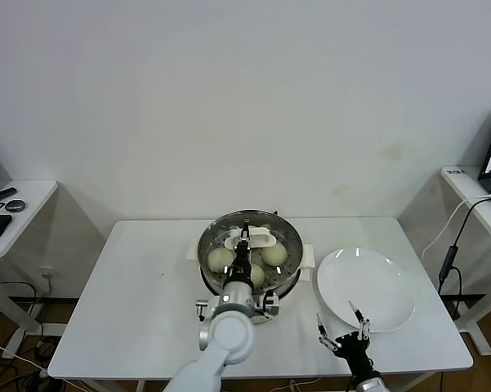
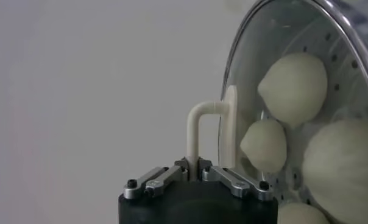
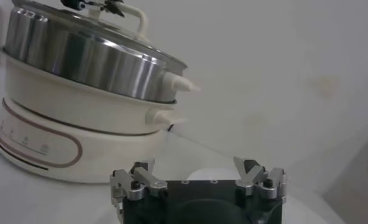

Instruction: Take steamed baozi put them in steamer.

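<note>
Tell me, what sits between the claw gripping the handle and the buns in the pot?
A glass lid; the left wrist view shows the left gripper pinching its handle, buns behind the glass.

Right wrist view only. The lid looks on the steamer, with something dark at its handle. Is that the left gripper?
Observer: Yes. Left wrist view shows the left gripper shut on the lid handle.
Operator: Baozi inside?
Observer: Four baozi show through the glass lid, on the steamer tray.
Operator: Plate?
Observer: Head view: the white plate is bare, and the right gripper is open at its near edge.
</note>
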Controlling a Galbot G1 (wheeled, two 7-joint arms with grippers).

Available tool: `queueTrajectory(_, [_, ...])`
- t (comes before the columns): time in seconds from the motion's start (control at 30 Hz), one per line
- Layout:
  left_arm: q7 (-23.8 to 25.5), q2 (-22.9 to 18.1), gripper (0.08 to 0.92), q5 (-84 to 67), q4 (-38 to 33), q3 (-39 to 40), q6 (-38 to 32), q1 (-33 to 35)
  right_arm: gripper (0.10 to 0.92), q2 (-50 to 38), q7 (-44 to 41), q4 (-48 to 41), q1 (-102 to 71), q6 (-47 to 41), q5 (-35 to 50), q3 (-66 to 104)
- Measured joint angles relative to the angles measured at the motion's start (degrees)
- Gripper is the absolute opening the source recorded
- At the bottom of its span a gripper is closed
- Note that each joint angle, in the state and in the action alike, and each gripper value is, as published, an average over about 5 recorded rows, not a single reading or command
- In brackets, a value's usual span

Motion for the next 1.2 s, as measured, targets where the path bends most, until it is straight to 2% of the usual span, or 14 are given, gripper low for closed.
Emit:
queueTrajectory(0.17, [-0.8,-0.1,0.158,-0.1,-0.2,-0.6,-0.5,0.7,0.823,0.0,-0.1,0.0,-0.1,0.0,-0.1,-0.2])
queueTrajectory(0.27, [-1.3,0.0,0.185,-0.8,-0.8,-0.9,-0.6,1.3,0.823,0.0,-0.1,0.1,-0.1,0.0,-0.1,-0.2])
queueTrajectory(0.5, [-2.1,1.5,0.379,-4.3,-4.3,-1.4,-0.8,3.3,0.823,0.1,-0.2,0.3,-0.3,-0.2,0.1,-0.6])
queueTrajectory(0.73, [-4.7,4.5,0.578,-15.7,-11.9,-3.2,-1.3,7.5,0.823,-0.1,-0.2,0.6,-0.5,-0.4,0.1,-0.6])
queueTrajectory(0.87, [-7.4,6.9,0.691,-27.9,-18.3,-5.9,-2.8,12.2,0.823,-0.4,-0.3,0.9,-0.8,-0.6,0.3,-0.4])
queueTrajectory(1.0, [-10.8,8.5,0.793,-42.8,-24.0,-10.9,-7.8,19.4,0.823,-0.8,-0.4,1.2,-1.1,-0.9,1.0,-0.3])
queueTrajectory(1.2, [-15.7,8.8,0.822,-64.0,-28.5,-20.0,-18.3,31.6,0.823,-1.8,-0.7,2.2,-2.0,-2.5,3.8,-0.6])
